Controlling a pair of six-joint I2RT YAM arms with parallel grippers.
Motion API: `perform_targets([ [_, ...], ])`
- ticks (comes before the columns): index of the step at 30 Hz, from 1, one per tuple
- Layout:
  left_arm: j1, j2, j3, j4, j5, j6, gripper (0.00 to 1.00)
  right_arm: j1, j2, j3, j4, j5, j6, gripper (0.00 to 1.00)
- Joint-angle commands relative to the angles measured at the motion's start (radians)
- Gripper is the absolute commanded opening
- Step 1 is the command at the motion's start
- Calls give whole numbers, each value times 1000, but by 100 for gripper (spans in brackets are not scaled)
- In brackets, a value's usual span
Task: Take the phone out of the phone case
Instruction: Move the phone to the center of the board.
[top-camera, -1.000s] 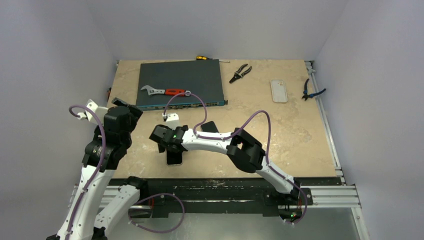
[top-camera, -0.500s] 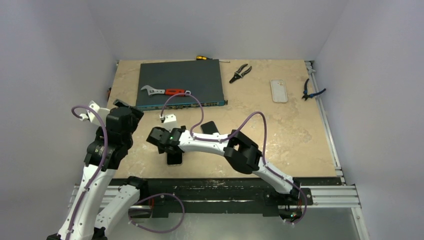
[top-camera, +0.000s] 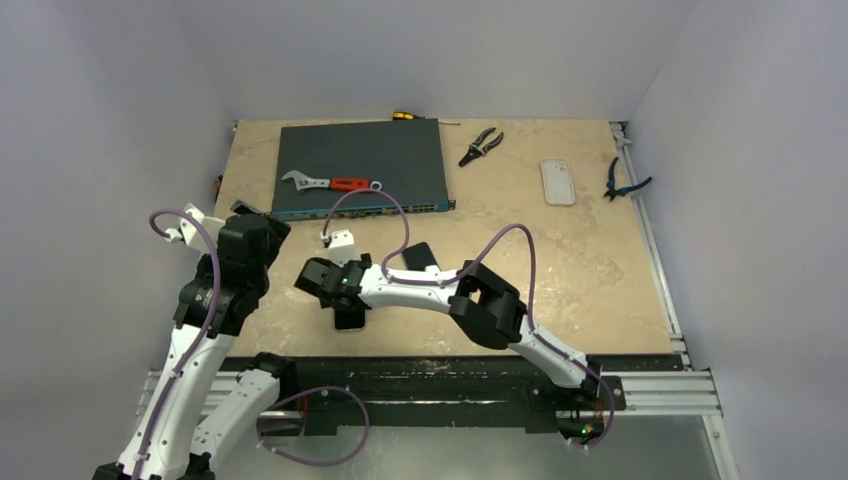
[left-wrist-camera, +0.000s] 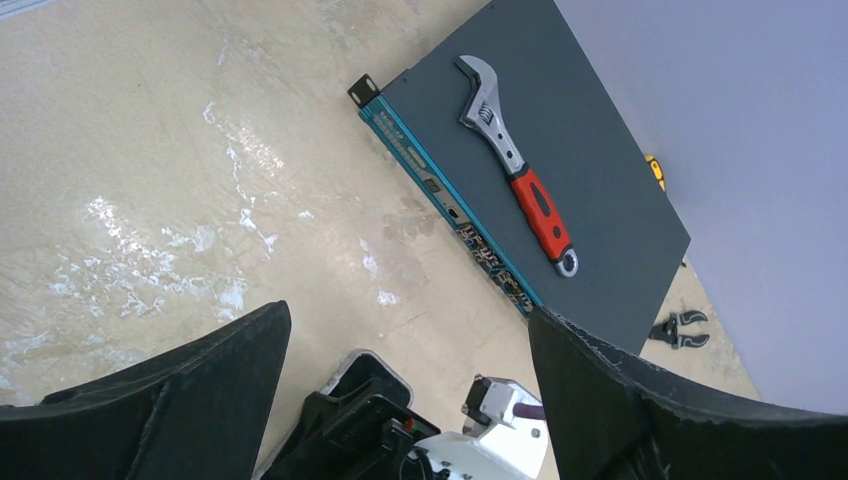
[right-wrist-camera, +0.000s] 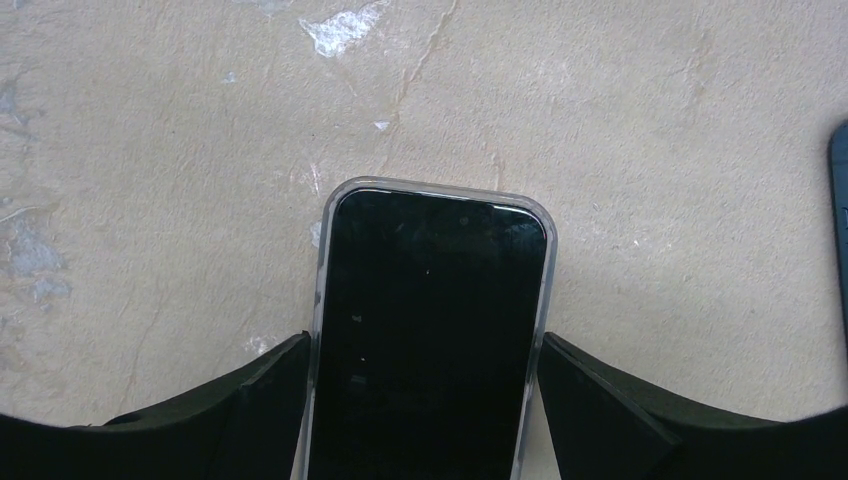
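Right wrist view crops the phone (right-wrist-camera: 430, 330) at bottom, between the jaws.

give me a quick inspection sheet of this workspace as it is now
surface: beige stone-look table, scuffed pale patches
job's things: phone in clear case, flat, screen up, near the front edge
clutter: network switch with red-handled wrench on top; screwdriver, pliers, blue cutters, white phone-shaped item, dark flat device mid-table
hands: left hand open, raised, empty; right hand straddles the phone, fingers at its long sides, grip unclear
cables: purple cables in loose loops, none on the phone
surroundings: plain pale walls on three sides; metal rail along the right edge
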Motion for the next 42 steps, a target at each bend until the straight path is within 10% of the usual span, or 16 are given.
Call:
perform_targets([
  [1,-4,5,-10,29,6,3,89,0,10,-107,-71,-98,16,43],
  [6,-4,18,-23,72,33,37,88,-2,-177,-259,23,-35,-89,0],
  [22,-4,96,-106,270,198,147,87,-60,-635,-619,246,-20,-436,0],
  [42,-4,205,-332,685,668,229,86,-276,-958,-895,183,-79,-456,0],
])
